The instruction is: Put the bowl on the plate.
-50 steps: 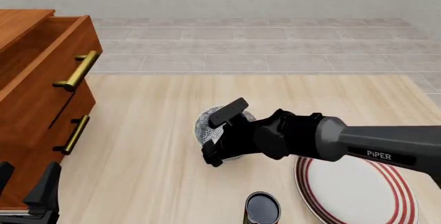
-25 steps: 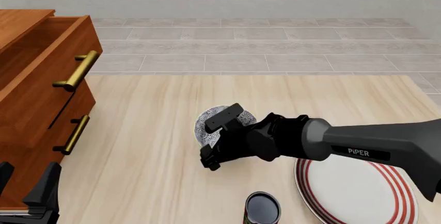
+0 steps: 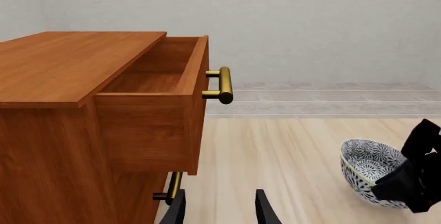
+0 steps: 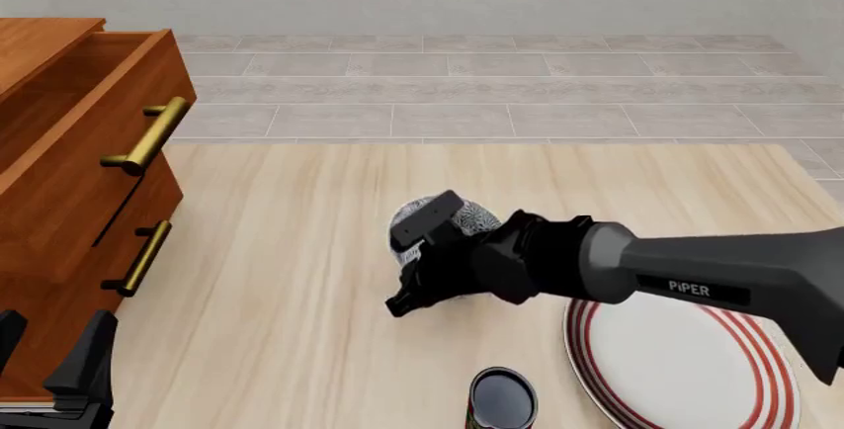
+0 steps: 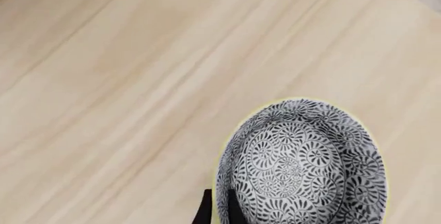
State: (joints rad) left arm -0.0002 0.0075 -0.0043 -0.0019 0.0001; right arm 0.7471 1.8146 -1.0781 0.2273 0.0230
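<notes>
A: Our right gripper [image 4: 425, 263] is down over the bowl [image 4: 456, 219], and in the right wrist view one finger [image 5: 204, 211] sits just outside the pale rim with the wall of the bowl [image 5: 300, 166] beside it. We judge the jaws are pinching that rim, since the second finger shows just inside it.

B: And our left gripper [image 3: 220, 208]?

A: Its fingers stand apart with nothing between them, parked low by the wooden drawer cabinet [image 3: 103, 110], well away from the work.

B: Where does the bowl sit?

A: Near the middle of the table [image 4: 291, 251], tipped in the left wrist view, its patterned inside facing the cabinet. The plate [image 4: 686, 370] lies near our right front, the dark can [image 4: 503, 397] just beside it.

B: How will it handle?

A: We reckon it is stiff, glazed ceramic: heavy for a rim pinch, slippery, and likely to swing or chip. We would hold the wall deep between the fingers and carry it low.
</notes>
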